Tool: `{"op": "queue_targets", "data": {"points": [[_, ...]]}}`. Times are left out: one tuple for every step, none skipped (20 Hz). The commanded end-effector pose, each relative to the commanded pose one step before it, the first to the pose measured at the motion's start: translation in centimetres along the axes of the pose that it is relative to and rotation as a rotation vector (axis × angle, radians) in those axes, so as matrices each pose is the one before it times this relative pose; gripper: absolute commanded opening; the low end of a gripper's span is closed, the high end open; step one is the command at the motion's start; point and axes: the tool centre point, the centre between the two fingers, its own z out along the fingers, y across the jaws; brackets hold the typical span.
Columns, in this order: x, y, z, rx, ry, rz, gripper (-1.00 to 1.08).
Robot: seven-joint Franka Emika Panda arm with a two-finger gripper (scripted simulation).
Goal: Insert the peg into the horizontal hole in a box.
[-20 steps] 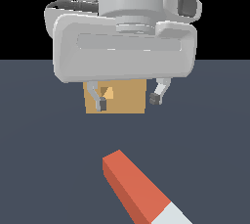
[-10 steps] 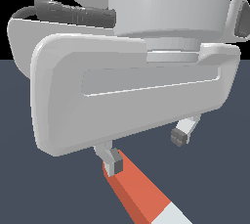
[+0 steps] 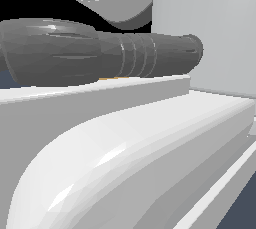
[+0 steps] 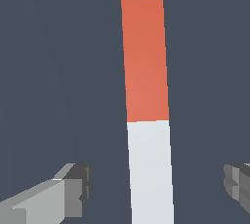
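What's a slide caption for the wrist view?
Open gripper straddles the white end of the peg lying on the floor, jaws apart on either side, not touching.

Flat, even light, no cast shadows around the peg point(image 4: 146, 110), soft sheen on the white arm housing point(image 3: 125, 158), edges slightly jagged.

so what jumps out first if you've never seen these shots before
In the wrist view, the peg stands out against the dark floor: a long bar, orange-red at one end and pale grey at the other, lying between the open gripper's fingers. The exterior view is filled by the white robot arm and a dark grey cable connector.
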Motion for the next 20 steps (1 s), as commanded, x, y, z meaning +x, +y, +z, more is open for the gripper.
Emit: {"op": "queue_targets", "data": {"points": [[-0.867, 0.063, 0.335, -0.00108, -0.00027, -0.02033, 1.00], [-0.268, 0.007, 0.107, -0.00013, 0.00000, -0.00565, 1.00], [-0.238, 0.007, 0.095, -0.00012, 0.00000, -0.00498, 1.00], [-0.209, 0.006, 0.082, -0.00010, 0.00000, -0.00431, 1.00], [-0.179, 0.009, 0.070, -0.00008, 0.00000, -0.00372, 1.00], [-0.148, 0.013, 0.058, -0.00007, 0.00000, -0.00316, 1.00], [-0.124, 0.010, 0.046, -0.00005, 0.00000, -0.00249, 1.00], [-0.096, 0.014, 0.034, -0.00004, 0.00000, -0.00195, 1.00], [-0.071, 0.013, 0.024, -0.00003, 0.00000, -0.00138, 1.00], [-0.042, 0.020, 0.014, -0.00002, 0.00000, -0.00098, 1.00], [-0.023, 0.014, 0.006, -0.00001, 0.00000, -0.00049, 1.00], [-0.012, -0.003, 0.001, 0.00000, 0.00000, 0.00000, 1.00], [0.057, -0.036, -0.001, 0.00027, 0.00016, 0.00151, 1.00], [0.000, -0.001, 0.038, 0.00000, 0.00000, 0.00000, 1.00], [-0.001, -0.002, 0.114, 0.00000, 0.00000, 0.00000, 1.00], [-0.002, -0.004, 0.190, 0.00000, 0.00000, 0.00000, 1.00], [-0.002, -0.005, 0.265, 0.00000, 0.00000, 0.00000, 1.00], [-0.002, -0.008, 0.340, 0.00000, 0.00000, 0.00000, 1.00], [-0.001, -0.010, 0.413, 0.00000, 0.00000, 0.00000, 1.00], [0.029, 0.028, 0.478, -0.00006, -0.00008, -0.00068, 1.00]]}}
